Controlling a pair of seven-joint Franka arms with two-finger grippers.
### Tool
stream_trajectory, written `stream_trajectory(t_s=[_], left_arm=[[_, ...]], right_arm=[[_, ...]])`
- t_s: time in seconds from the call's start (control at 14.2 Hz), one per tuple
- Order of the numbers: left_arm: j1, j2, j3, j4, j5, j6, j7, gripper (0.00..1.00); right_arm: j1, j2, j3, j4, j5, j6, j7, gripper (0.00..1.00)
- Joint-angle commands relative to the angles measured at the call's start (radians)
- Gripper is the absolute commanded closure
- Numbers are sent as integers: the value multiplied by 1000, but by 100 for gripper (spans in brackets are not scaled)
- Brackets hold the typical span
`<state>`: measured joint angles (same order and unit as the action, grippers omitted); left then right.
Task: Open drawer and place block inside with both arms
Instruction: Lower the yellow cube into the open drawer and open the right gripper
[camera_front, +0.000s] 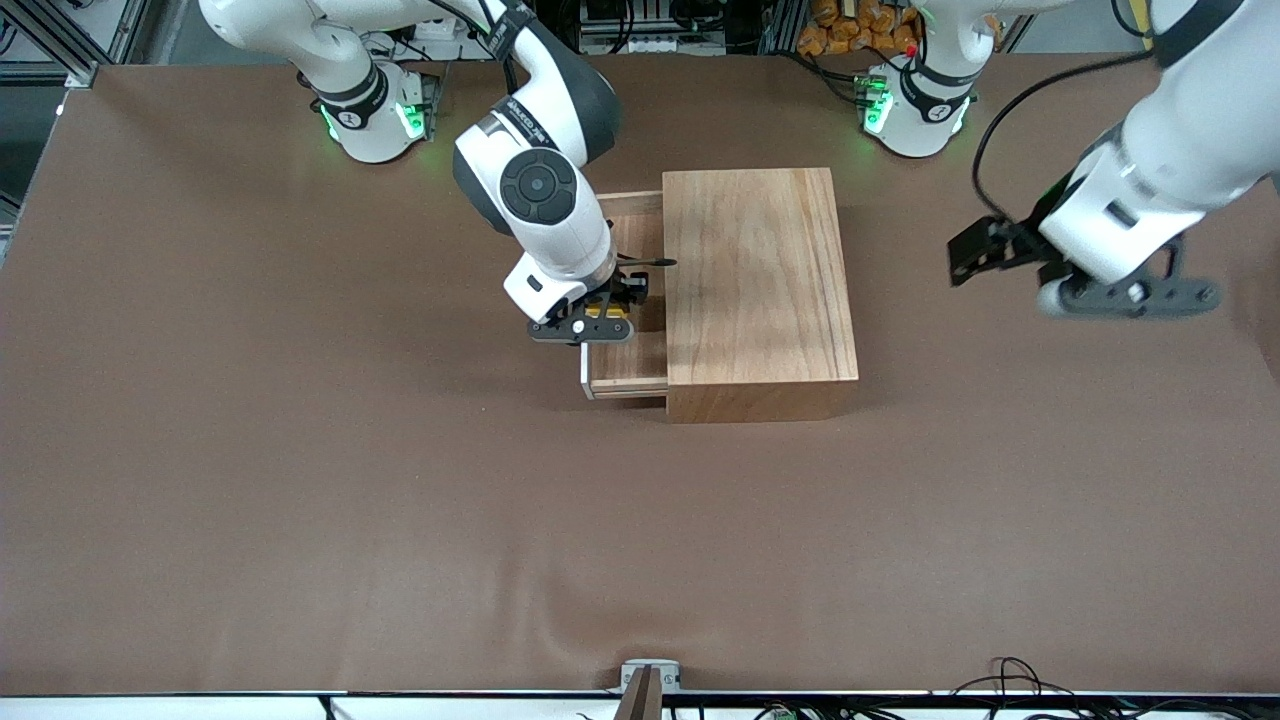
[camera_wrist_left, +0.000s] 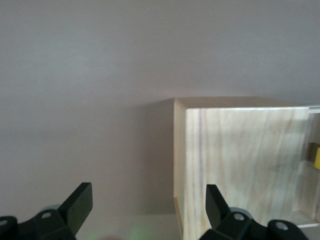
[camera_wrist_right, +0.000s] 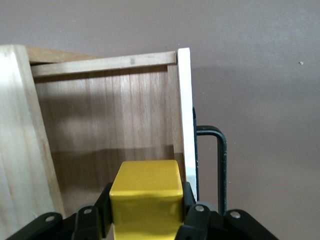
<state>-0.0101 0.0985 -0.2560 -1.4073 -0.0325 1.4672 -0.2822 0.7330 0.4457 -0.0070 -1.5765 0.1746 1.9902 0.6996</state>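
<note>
The light-wood box stands mid-table with its drawer pulled out toward the right arm's end. My right gripper is shut on the yellow block and holds it over the open drawer. In the right wrist view the block sits between the fingers, above the drawer floor, next to the white front panel and black handle. My left gripper is open and empty, up over the table beside the box toward the left arm's end. The left wrist view shows its gripper, the box and a sliver of the block.
The brown table stretches all around the box. The arm bases with green lights stand along the table's edge farthest from the front camera. A small bracket sits at the nearest edge.
</note>
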Motion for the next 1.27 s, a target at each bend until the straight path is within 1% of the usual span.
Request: stream_trajectory(t_s=[0.0, 0.14, 0.21, 0.28, 0.35, 0.42, 0.49, 0.56, 0.7, 0.85, 0.92, 0.99, 1.2], left_arm=[[10, -117, 79, -98, -1, -2, 78, 0], [6, -117, 165, -68, 11, -4, 183, 0], [7, -117, 209, -67, 11, -4, 254, 0], [10, -121, 239, -68, 11, -13, 326, 0], [12, -118, 251, -67, 11, -30, 345, 0], [12, -118, 253, -67, 17, -31, 333, 0], [9, -118, 248, -67, 61, -33, 315, 0], [9, -123, 247, -67, 84, -33, 305, 0], [9, -120, 248, -62, 80, -31, 287, 0], [4, -109, 236, -45, 80, -28, 217, 0], [4, -109, 206, -45, 86, -27, 187, 0], [4, -112, 193, -45, 74, -25, 182, 0], [6, -112, 204, -48, 74, -24, 198, 0]], right_arm=[[20, -16, -10, -22, -3, 12, 21, 77], [39, -7, -10, -22, -3, 30, 21, 73], [40, -2, -10, -22, -3, 35, 21, 66], [46, 2, -10, -22, -3, 35, 21, 57], [51, 4, -11, -22, -3, 39, 21, 46], [52, 4, -11, -22, -3, 42, 21, 31], [52, 4, -11, -22, -3, 42, 21, 12], [51, 4, -11, -22, -3, 41, 21, 0], [43, -4, -13, -20, -3, 38, 20, 0], [37, -21, -18, -17, -3, 29, 20, 0], [34, -34, -25, -17, -3, 18, 18, 0], [22, -50, -34, -14, -4, -13, 15, 0], [-47, -108, -44, -16, -12, -86, -24, 0]])
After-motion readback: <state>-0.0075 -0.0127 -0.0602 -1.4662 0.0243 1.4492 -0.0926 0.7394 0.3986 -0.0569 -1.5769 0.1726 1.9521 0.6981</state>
